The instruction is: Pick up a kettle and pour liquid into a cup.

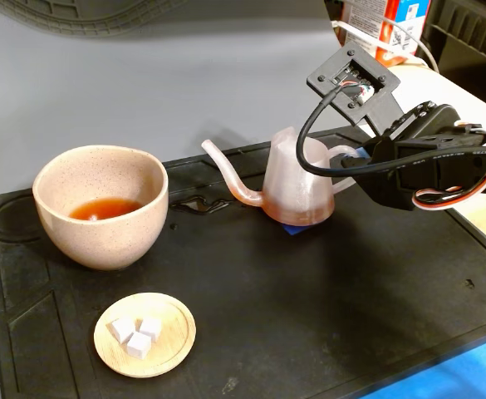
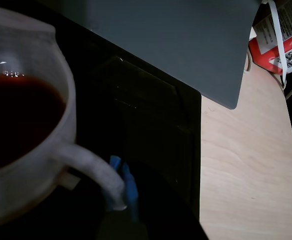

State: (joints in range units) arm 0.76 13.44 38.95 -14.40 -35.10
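The kettle (image 1: 297, 187) stands on the mat (image 1: 309, 307), its handle (image 2: 98, 172) at the gripper (image 1: 355, 162) (blue fingertip (image 2: 128, 187) touching it at three o'clock); jaw opening unclear.

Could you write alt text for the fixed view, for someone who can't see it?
A robot arm's claw reaches the handle of a pinkish kettle standing on a black mat. Left of it sits a speckled cup holding reddish liquid, with a wooden saucer of white cubes in front.
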